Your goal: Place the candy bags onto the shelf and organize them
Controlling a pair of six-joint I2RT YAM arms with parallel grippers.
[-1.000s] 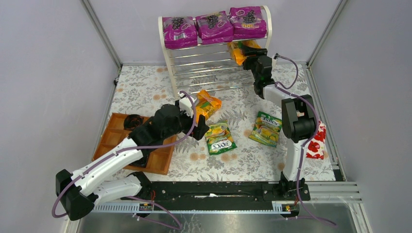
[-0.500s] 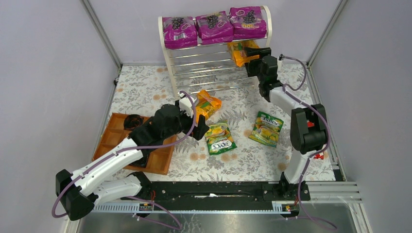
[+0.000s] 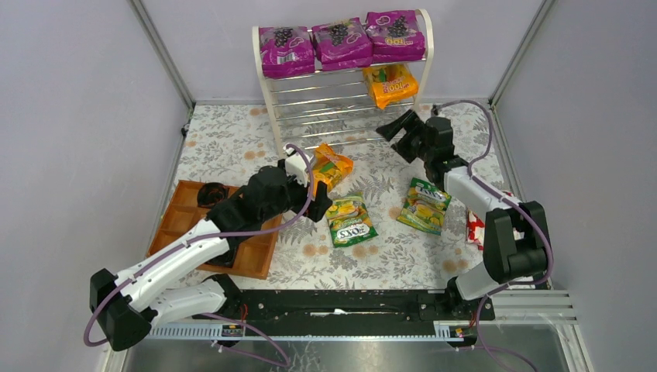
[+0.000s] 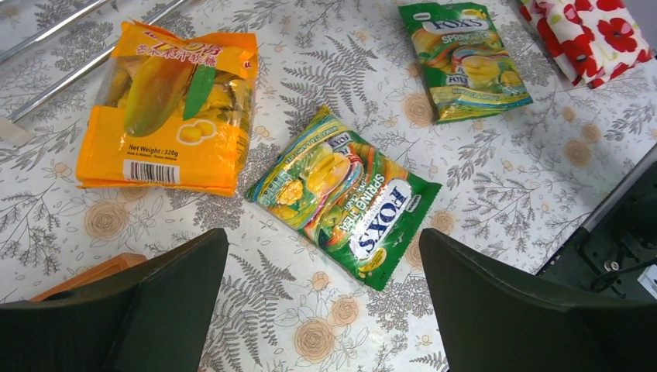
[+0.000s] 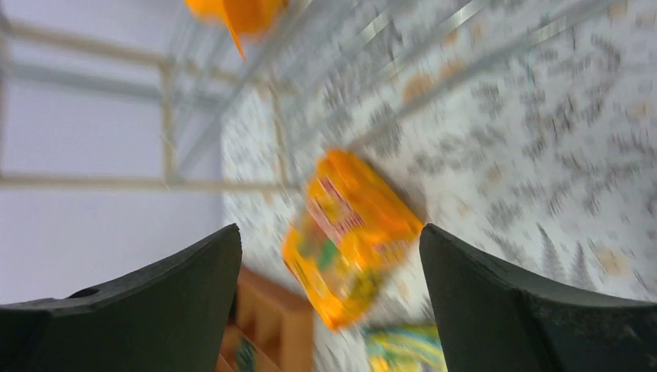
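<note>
- Orange bag (image 3: 390, 84) now sits alone on the shelf's (image 3: 267, 101) second tier, below three purple bags (image 3: 341, 40). From above, the right fingers (image 3: 390, 125) have let go, spread and backed off over the desk (image 3: 232, 139). By my count four of seven bags are shelved.
- Left wrist: the left fingers (image 4: 155, 310) are wide apart and empty. They hang above a green bag (image 4: 345, 198), with the second orange bag (image 4: 174, 108) beside it. Only this view shows the labels legibly.
- Right wrist: the view is blurred. It shows nothing between the spread fingers, only that second orange bag on the desk beyond.
</note>
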